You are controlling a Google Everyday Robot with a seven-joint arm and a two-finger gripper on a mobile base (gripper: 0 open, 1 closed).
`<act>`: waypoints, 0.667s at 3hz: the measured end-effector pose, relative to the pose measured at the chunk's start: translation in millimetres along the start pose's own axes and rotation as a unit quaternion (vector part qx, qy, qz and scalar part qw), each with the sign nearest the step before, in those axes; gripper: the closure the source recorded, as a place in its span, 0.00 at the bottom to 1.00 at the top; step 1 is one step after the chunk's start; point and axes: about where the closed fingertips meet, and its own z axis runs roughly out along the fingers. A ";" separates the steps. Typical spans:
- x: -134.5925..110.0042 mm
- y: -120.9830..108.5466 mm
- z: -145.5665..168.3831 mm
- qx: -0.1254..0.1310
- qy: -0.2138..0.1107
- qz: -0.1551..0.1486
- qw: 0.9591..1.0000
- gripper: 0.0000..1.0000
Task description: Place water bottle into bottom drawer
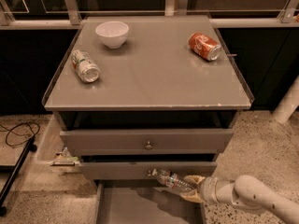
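Landmark: the grey cabinet (154, 90); every place below is given against it.
Gripper: the gripper (192, 193) is low at the cabinet's front, towards its right side, and its arm (254, 199) comes in from the right.
Fingers: closed around the base end of the water bottle (174, 181), with nothing else in their grasp.
Water bottle: held almost level, cap pointing left. It is just before the face of the cabinet's second drawer and above the drawer below.
Bottom drawer: the bottom drawer (135, 208) is pulled out from the cabinet's foot, and what shows of its floor is bare.
Step in hand: carrying the bottle over the drawer opening; release not yet due.
Doing it well: in my judgement, lower the bottle until it is close to the floor and inside the side walls. Set it lengthwise, since a ribbed round bottle may roll.
In the way: the knob (150, 173) on the second drawer is close beside the cap and could catch it.
Elsewhere: on the cabinet top are a white bowl (112, 33), a green-white can (85, 66) and an orange soda can (204, 46), all well clear of the work.
Floor: a black cable (16, 133) lies left of the cabinet.
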 end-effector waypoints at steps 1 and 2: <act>0.0 0.0 0.0 0.000 0.000 0.000 1.000 1.00; 13.9 24.5 26.6 -0.025 0.017 -0.008 1.000 1.00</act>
